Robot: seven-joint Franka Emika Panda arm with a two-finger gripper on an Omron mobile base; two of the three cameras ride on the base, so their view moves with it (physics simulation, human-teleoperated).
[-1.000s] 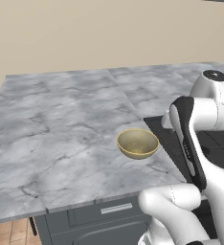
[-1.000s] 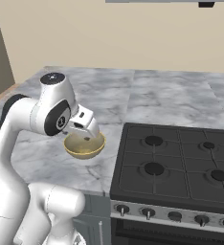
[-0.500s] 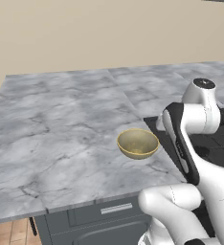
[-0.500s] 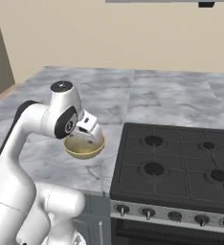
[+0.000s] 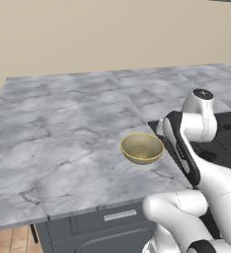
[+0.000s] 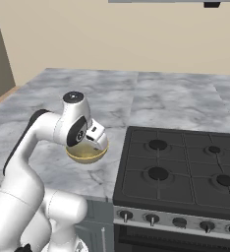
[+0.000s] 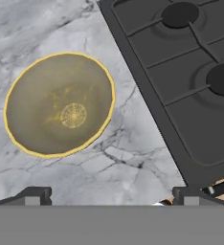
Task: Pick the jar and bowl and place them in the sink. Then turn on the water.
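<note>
The bowl (image 5: pixel 142 147) is yellowish-tan with a speckled olive inside. It sits upright on the grey marble counter (image 5: pixel 63 123), just left of the stove. In the right base view my gripper (image 6: pixel 94 137) hangs right above the bowl (image 6: pixel 87 153), partly covering its rim. In the hand view the bowl (image 7: pixel 60 104) lies ahead and to the left, and my gripper (image 7: pixel 113 195) is open with nothing between its fingertips (image 7: pixel 36 194). The jar, the sink and the water are out of view.
A black gas stove (image 6: pixel 181 172) with several burners and a row of front knobs (image 6: pixel 177 220) borders the bowl on the right. The counter's front edge (image 5: pixel 88 205) runs close below the bowl, with grey drawers under it. A beige wall stands behind.
My arm has swung down and toward the stove, bringing the hand lower over the bowl. The bowl has stayed in place and the jaws have stayed open.
</note>
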